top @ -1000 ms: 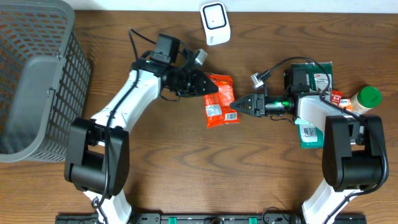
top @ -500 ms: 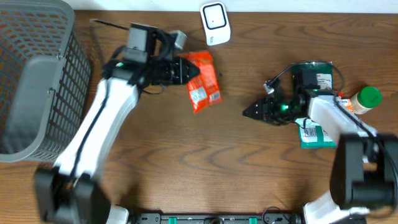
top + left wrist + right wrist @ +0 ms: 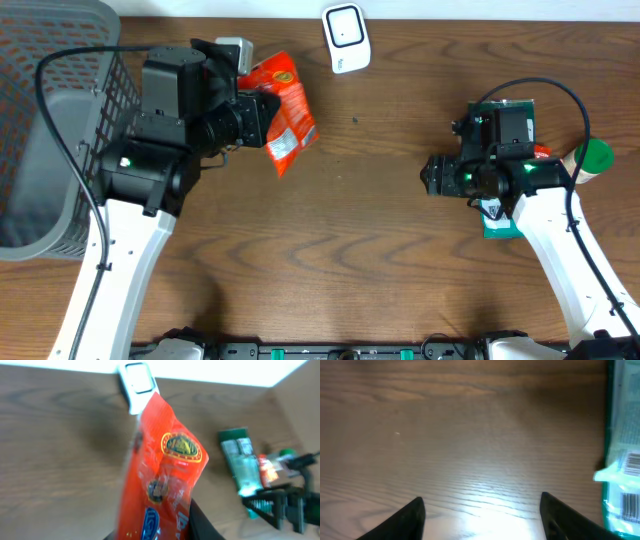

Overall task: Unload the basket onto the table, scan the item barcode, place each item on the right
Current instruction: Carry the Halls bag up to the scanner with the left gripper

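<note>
An orange-red snack packet (image 3: 284,105) hangs above the table at the back left, and my left gripper (image 3: 258,120) is shut on its lower end. A white label on the packet (image 3: 283,149) faces up in the overhead view. The white scanner (image 3: 345,38) stands at the table's far edge, just right of the packet. The left wrist view shows the packet (image 3: 165,470) upright between my fingers (image 3: 200,522), with the scanner (image 3: 139,385) behind it. My right gripper (image 3: 432,176) hovers open over bare wood at the right, nothing between its fingers (image 3: 410,517).
A grey mesh basket (image 3: 60,130) fills the left side. A green packet (image 3: 497,222) lies under the right arm, also visible in the right wrist view (image 3: 622,460). A bottle with a green cap (image 3: 592,155) stands at the far right.
My left arm has carried the packet up and to the left, nearer the scanner. The right gripper has let go of it, drawn back to the right and stands open.
</note>
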`<state>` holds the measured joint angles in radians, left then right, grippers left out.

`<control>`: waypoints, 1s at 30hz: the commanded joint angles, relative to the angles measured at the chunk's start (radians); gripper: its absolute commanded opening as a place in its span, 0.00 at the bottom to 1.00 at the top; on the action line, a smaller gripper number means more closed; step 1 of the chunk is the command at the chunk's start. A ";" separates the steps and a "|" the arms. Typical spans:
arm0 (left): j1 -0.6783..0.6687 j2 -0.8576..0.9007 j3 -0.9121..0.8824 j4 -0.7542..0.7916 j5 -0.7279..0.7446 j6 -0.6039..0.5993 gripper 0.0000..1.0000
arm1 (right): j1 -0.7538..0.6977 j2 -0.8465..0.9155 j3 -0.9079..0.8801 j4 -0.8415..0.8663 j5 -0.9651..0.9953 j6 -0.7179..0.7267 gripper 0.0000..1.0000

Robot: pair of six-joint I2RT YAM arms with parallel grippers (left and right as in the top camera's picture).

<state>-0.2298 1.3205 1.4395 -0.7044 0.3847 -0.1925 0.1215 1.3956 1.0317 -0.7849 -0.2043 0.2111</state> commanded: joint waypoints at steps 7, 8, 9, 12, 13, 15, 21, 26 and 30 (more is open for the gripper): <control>-0.024 0.243 0.531 -0.259 -0.198 0.170 0.07 | 0.011 -0.004 0.013 -0.095 0.051 0.021 0.99; -0.036 0.264 0.554 -0.255 -0.222 0.180 0.07 | 0.011 -0.004 0.013 -0.094 0.047 0.020 0.99; -0.051 0.280 0.561 -0.241 -0.246 0.196 0.07 | 0.011 -0.004 0.013 -0.094 0.047 0.020 0.99; -0.100 0.326 0.561 -0.191 -0.324 0.246 0.07 | 0.011 -0.004 0.013 -0.094 0.047 0.020 0.99; -0.114 0.340 0.561 -0.179 -0.348 0.262 0.07 | 0.011 -0.004 0.013 -0.094 0.047 0.020 0.99; -0.145 0.377 0.561 -0.151 -0.408 0.323 0.07 | 0.011 -0.004 0.013 -0.094 0.047 0.020 0.99; -0.210 0.515 0.561 -0.017 -0.575 0.501 0.07 | 0.011 -0.004 0.013 -0.094 0.047 0.020 0.99; -0.228 0.624 0.561 0.149 -0.656 0.588 0.07 | 0.011 -0.004 0.013 -0.094 0.047 0.020 0.99; -0.228 0.706 0.561 0.277 -0.660 0.698 0.07 | 0.011 -0.004 0.013 -0.094 0.047 0.020 0.99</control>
<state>-0.4595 1.9888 1.9827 -0.4835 -0.2192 0.3721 0.1219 1.3960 1.0321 -0.8776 -0.1631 0.2241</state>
